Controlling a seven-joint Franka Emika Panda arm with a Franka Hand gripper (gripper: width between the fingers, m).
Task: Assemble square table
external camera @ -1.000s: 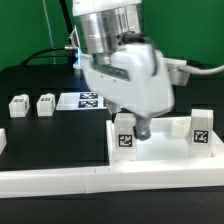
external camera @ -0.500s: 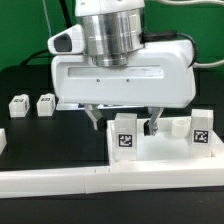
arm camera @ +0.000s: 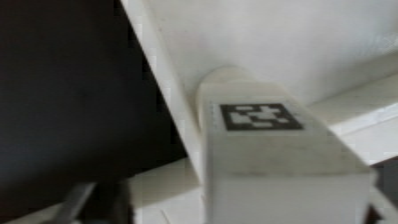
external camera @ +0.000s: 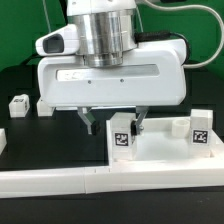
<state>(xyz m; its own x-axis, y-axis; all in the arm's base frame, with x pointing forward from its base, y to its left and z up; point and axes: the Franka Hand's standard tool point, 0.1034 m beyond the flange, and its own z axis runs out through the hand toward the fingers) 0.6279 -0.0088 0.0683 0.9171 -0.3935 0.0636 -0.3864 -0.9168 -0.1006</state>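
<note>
Exterior view: the square table top (external camera: 165,160) is laid flat on the black tabletop (external camera: 50,150), butted against the white barrier wall (external camera: 50,185), presumably so it's braced. A leg block (external camera: 123,138) is stood upright at its corner on the exterior view's left. It's straddled by the gripper (external camera: 115,124), jaws wide, a gap seen on one side, so nothing's gripped yet. A second leg block (external camera: 201,128) is already stood upright at its own corner further along the top.
</note>
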